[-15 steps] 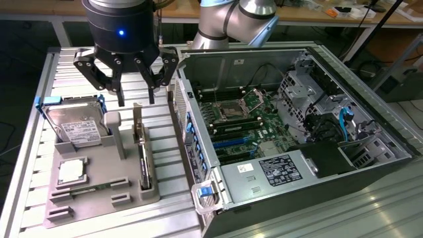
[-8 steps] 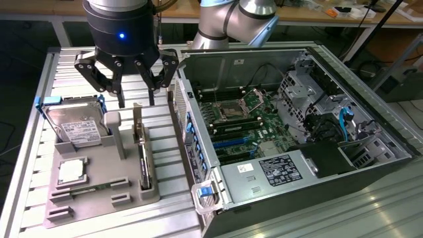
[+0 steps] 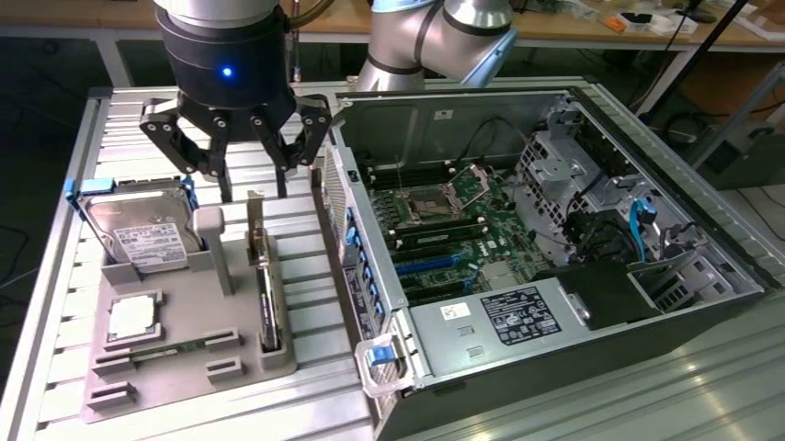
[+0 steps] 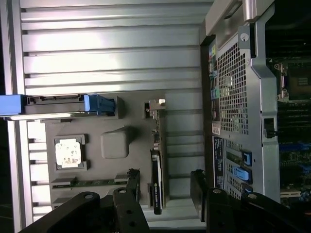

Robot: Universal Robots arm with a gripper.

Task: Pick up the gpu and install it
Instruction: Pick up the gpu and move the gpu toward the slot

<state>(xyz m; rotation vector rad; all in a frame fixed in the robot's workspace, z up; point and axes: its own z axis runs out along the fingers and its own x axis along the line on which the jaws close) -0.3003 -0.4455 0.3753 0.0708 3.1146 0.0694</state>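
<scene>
The gpu [image 3: 267, 303] stands edge-on in a slot of the grey holder tray [image 3: 184, 372], its silvery end bracket pointing up at the far end. My gripper [image 3: 255, 195] hangs open just above that bracket end and holds nothing. In the wrist view the gpu [image 4: 158, 167] is a thin dark strip running down between my two fingertips, with the gripper [image 4: 165, 189] open around its line and well above it. The open computer case [image 3: 528, 248] lies at the exterior view's right, its motherboard [image 3: 454, 230] exposed.
In the same tray stand a silver hard drive [image 3: 142, 230] with blue clips, a CPU [image 3: 132, 315] and a green memory stick [image 3: 172, 349]. The case's perforated rear wall [image 4: 233, 92] rises close beside the gpu. Ribbed aluminium table [image 3: 73, 165] surrounds the tray.
</scene>
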